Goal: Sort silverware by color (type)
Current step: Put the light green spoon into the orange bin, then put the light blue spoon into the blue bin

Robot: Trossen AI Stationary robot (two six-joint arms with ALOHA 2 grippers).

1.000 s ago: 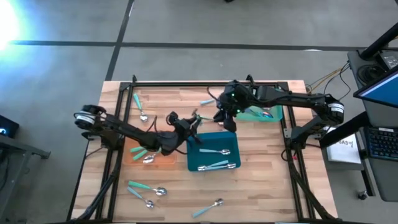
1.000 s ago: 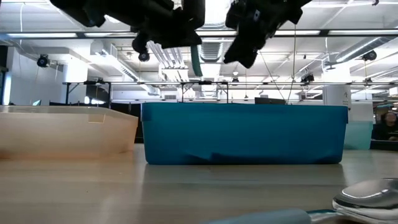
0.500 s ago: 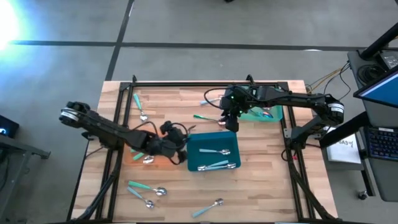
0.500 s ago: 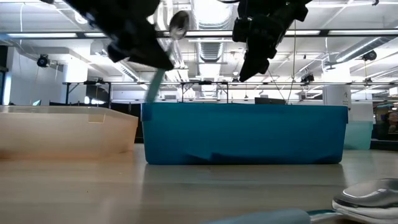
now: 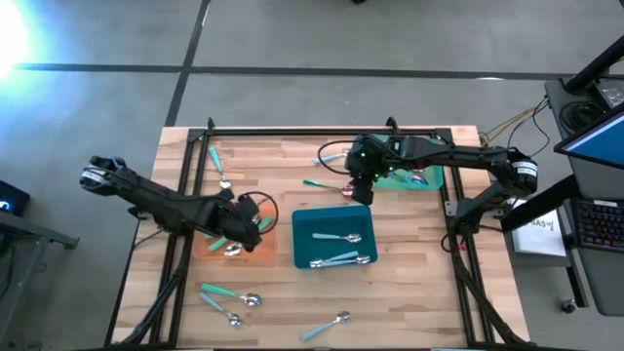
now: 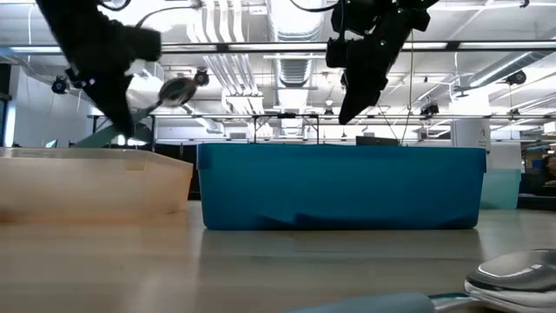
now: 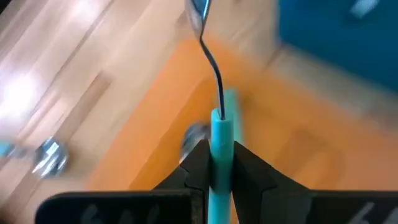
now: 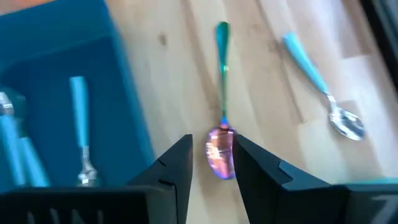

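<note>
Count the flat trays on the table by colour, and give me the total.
orange tray: 1
blue tray: 1
green tray: 1, partly under the right arm
Total: 3 trays

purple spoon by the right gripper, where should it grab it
Grip the purple spoon low on its thin straight neck, just above the bowl, coming straight down. It lies flat on bare wood between the open fingers of the right gripper, and the handle runs away from the gripper, so the fingers straddle it crosswise.
</note>
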